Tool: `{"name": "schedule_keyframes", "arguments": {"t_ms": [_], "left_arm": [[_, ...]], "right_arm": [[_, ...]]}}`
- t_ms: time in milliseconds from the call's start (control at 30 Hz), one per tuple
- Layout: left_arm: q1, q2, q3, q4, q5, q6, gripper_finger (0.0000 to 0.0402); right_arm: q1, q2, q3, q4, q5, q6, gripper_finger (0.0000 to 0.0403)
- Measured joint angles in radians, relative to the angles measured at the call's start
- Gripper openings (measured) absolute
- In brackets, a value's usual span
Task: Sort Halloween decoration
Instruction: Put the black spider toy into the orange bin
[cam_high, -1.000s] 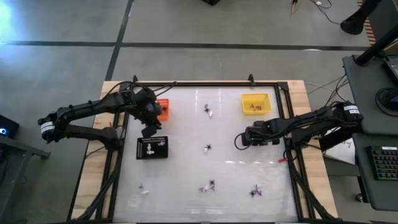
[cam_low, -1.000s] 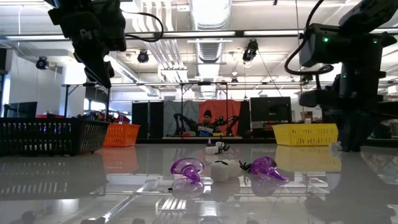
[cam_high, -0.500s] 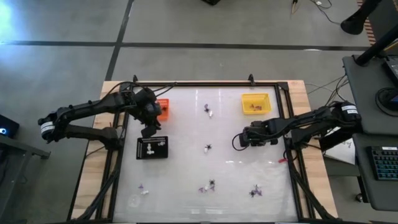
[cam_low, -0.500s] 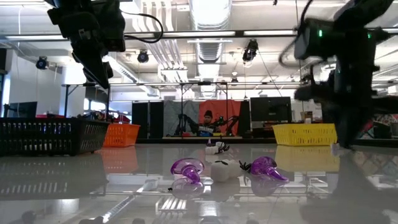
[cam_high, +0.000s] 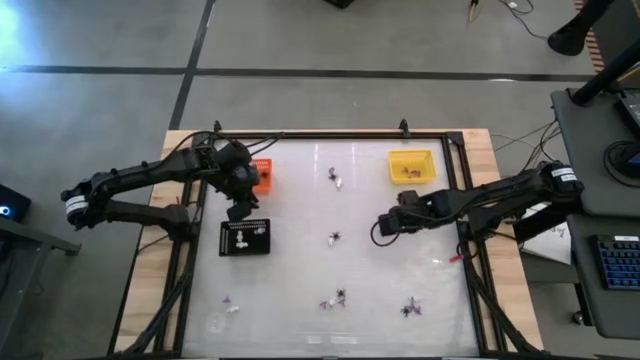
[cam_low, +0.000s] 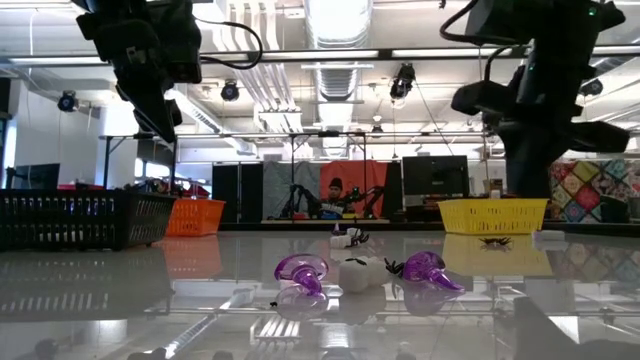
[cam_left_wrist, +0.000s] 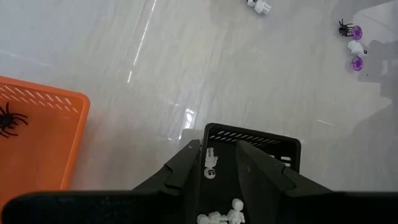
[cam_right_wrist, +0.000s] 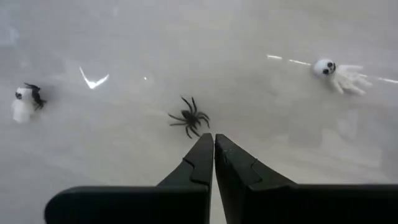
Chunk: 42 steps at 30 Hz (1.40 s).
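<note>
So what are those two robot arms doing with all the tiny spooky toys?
They are sorting Halloween trinkets into little trays. The left gripper hangs open above the black tray, which holds small white skeleton pieces. The right gripper is shut and empty over the middle of the table, pointing toward a loose black spider. An orange tray has one spider in it, a yellow tray sits at the back, and more trinkets lie scattered on the table.
</note>
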Motion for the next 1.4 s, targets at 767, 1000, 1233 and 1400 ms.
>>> {"name": "schedule_keyframes", "arguments": {"t_ms": [767, 1000, 1233, 1400], "left_arm": [[0.0, 0.0, 0.0, -0.001, 0.0, -0.057, 0.0086], [0.0, 0.0, 0.0, -0.001, 0.0, -0.058, 0.0086], [0.0, 0.0, 0.0, -0.001, 0.0, -0.068, 0.0086], [0.0, 0.0, 0.0, -0.001, 0.0, -0.08, 0.0086]], "right_arm": [[-0.054, 0.243, 0.093, 0.067, -0.082, -0.621, 0.0161], [-0.055, 0.257, 0.088, 0.066, -0.09, -0.654, 0.0166], [-0.067, 0.321, 0.087, 0.071, -0.091, -0.654, 0.0167], [-0.082, 0.366, 0.091, 0.079, -0.111, -0.665, 0.0167]]}}
